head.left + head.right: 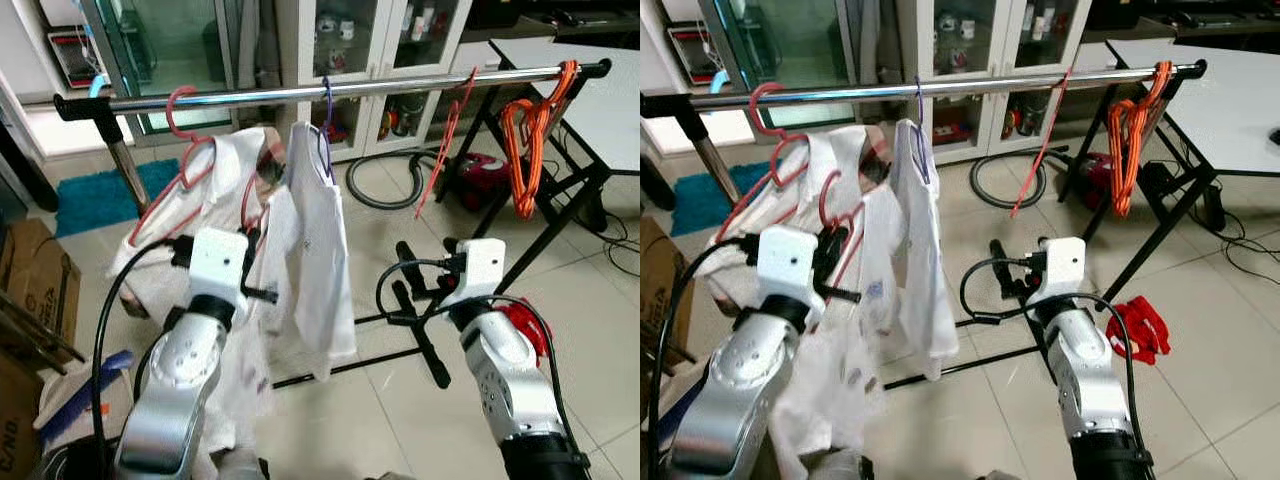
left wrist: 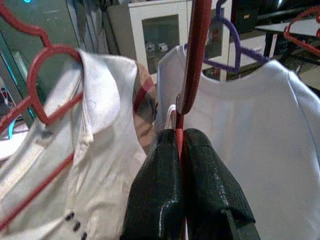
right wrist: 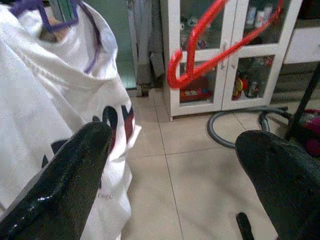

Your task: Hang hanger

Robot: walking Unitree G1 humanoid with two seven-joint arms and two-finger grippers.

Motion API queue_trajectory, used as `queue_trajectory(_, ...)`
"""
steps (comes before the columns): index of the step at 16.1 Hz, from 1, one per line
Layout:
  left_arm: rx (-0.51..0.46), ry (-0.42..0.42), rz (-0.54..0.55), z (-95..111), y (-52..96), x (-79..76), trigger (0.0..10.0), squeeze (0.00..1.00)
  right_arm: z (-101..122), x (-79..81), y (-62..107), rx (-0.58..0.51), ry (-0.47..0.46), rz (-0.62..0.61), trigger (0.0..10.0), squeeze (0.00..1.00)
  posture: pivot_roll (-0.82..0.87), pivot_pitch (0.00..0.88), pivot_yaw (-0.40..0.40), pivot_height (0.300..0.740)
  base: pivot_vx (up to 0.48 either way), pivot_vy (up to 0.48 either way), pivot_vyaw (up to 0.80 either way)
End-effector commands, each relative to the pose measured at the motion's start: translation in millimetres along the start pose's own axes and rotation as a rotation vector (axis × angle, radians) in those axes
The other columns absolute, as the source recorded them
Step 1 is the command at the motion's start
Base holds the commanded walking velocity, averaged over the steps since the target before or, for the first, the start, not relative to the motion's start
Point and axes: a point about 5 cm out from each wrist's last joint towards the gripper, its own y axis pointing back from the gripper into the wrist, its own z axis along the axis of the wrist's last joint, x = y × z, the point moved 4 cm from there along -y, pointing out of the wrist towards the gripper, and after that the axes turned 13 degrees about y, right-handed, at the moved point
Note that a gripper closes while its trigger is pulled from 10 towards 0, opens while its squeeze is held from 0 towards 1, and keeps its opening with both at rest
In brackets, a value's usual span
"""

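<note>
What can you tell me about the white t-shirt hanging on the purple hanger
The white t-shirt is a plain short-sleeved top of thin, soft-looking fabric with some dark print, seen partly in the right wrist view. It hangs straight down from a purple hanger hooked over the silver rail, near the rail's middle. Its hem ends above the tiled floor. On the robot's left it brushes against a white garment on a red hanger, which the left gripper holds in its shut fingers.

Red hanger [image 2: 192, 60] upright — shirt-laden, below rail [image 1: 400, 85].
</note>
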Motion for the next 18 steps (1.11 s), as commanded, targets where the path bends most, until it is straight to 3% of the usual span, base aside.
queue_trajectory(1,-0.010,-0.014,-0.008,1.1,-2.1,0.3,10.0,0.00,-12.8,-4.1,7.1,0.047,-0.016,-0.020,10.0,0.00,0.09,0.000,-0.017,0.740,0.000,0.000,0.00)
queue_trajectory(5,0.003,-0.040,-0.033,-1.4,-4.3,-1.3,10.0,0.00,-23.7,-0.3,11.2,0.077,-0.059,-0.040,10.0,0.00,0.09,0.000,0.019,0.740,0.000,0.000,0.00)
queue_trajectory(9,0.013,-0.039,-0.038,0.3,-9.1,1.7,10.0,0.00,-22.8,6.5,7.7,0.065,-0.061,-0.043,10.0,0.00,0.09,0.000,0.046,0.740,-0.306,0.000,0.00)
queue_trajectory(13,0.017,-0.024,-0.028,-3.3,-12.1,0.1,10.0,0.00,-20.7,0.5,7.9,0.060,-0.041,-0.052,10.0,0.00,0.08,0.000,0.034,0.740,-0.310,0.000,0.00)
queue_trajectory(18,-0.001,-0.005,-0.042,-1.8,-19.5,-0.5,10.0,0.00,-16.0,-1.6,3.4,0.044,-0.015,-0.050,10.0,0.00,0.08,0.000,0.027,0.740,0.000,0.000,0.00)
